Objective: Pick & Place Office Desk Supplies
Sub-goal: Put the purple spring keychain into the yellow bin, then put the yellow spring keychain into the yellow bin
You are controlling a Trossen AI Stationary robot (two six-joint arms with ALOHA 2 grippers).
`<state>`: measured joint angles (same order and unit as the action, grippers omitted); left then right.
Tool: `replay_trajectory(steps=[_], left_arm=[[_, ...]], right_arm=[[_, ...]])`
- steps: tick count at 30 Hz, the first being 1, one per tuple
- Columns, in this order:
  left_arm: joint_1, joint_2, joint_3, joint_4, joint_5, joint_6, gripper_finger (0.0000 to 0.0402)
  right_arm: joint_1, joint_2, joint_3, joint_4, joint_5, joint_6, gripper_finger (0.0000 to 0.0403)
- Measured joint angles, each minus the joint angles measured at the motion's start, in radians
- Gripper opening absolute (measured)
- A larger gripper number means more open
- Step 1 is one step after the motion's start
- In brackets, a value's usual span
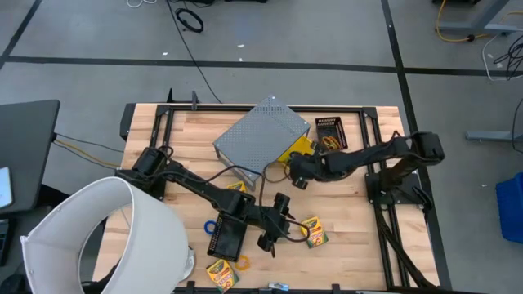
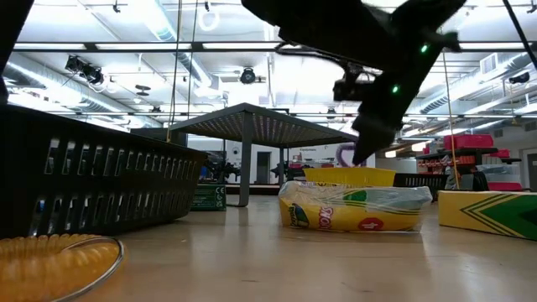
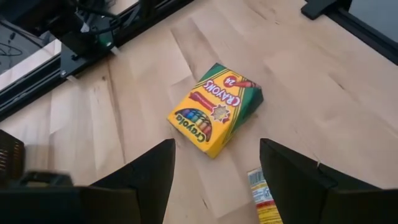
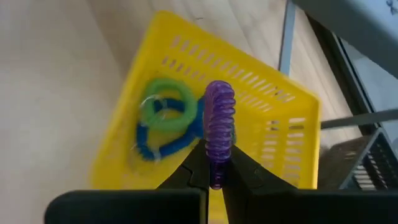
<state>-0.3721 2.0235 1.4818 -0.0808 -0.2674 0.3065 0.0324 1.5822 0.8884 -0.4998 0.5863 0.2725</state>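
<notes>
Crayon box (image 3: pixel 214 109), yellow-and-green cardboard, lies flat on the wooden desk (image 3: pixel 323 87) near its front edge, just ahead of the left gripper (image 3: pixel 217 171), whose fingers stand spread and empty. Farther back, the right gripper (image 4: pixel 214 163) pinches a purple coiled elastic loop (image 4: pixel 219 118) over a yellow plastic basket (image 4: pixel 273 99) already holding green and blue loops. Likely next: let the loop fall in, then bring the left down astride the box.

- You have a pale wooden counter (image 1: pixel 343 204) edged by a black frame.
- A big white cylinder (image 1: pixel 98 237) lies at its near-left corner.
- A grey perforated box (image 1: pixel 261 135) sits tilted near the far edge.
- A yellow slotted basket (image 4: pixel 261 106) sits beside it.
- A black slotted tray (image 1: pixel 330 132) lies at the far right.
</notes>
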Motion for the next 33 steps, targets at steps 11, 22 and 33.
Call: replay_trajectory(steps=[11,22,33], left_arm=[[0.0,0.0,0.0,-0.005,-0.001,0.053,0.0238],[0.003,0.0,0.0,0.006,0.155,0.078,0.0238],[0.079,-0.001,-0.116,0.538,0.861,-0.123,0.0238]], right_arm=[[-0.032,0.0,0.004,0.087,-0.012,-0.07,0.0155],[0.033,-0.029,0.011,0.088,-0.008,-0.07,0.021],[0.201,-0.113,0.012,0.164,-0.007,-0.048,0.019]])
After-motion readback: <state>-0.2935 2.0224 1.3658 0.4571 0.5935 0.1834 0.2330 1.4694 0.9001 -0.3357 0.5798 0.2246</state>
